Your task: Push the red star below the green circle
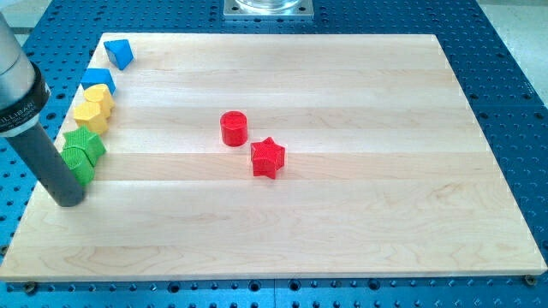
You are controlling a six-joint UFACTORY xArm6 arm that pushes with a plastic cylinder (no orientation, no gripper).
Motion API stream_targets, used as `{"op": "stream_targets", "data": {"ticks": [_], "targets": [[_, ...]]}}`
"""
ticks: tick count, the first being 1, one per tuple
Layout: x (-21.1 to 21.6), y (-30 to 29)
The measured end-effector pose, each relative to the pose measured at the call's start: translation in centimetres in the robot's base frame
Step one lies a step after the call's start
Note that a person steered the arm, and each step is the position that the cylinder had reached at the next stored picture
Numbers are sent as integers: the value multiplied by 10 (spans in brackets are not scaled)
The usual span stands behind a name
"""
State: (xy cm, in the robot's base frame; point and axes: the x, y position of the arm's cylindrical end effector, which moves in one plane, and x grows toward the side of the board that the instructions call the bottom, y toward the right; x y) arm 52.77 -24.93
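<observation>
1. No jaws are fitted, so no jaw state can be told — the arm ends in a straight dark rod, and my tip (68,202) is seen planted on the desk (360,214) near the view's left edge.

2. Just to the view's right of my tip, a green block (79,160) is seen touching or nearly touching the rod; its shape cannot be made out with certainty, though a rounded side is suggested.

3. A second green block (88,144), star-like in outline, is pressed against the first, just above it in the view.

4. Further toward the view's top, along the same left edge, a yellow block (94,109) of lobed shape is found, then a blue block (99,81) partly hidden behind it, and a blue wedge-like block (120,53) near the desk's top-left corner.

5. The red star (268,157) is shown near the middle of the desk — well apart from my tip and from the green blocks.

6. A red cylinder (234,128) is placed just beside the star, up and to the view's left of it, a narrow gap being visible between them.
</observation>
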Motion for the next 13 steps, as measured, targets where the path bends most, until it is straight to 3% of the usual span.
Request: {"op": "stream_targets", "data": {"ticks": [2, 3, 4, 5, 6, 7, 8, 9, 11, 13], "targets": [[-6, 0], [8, 1], [42, 39], [69, 133], [67, 252], [18, 308], [-23, 314], [-24, 283], [-52, 293], [-53, 212]]}}
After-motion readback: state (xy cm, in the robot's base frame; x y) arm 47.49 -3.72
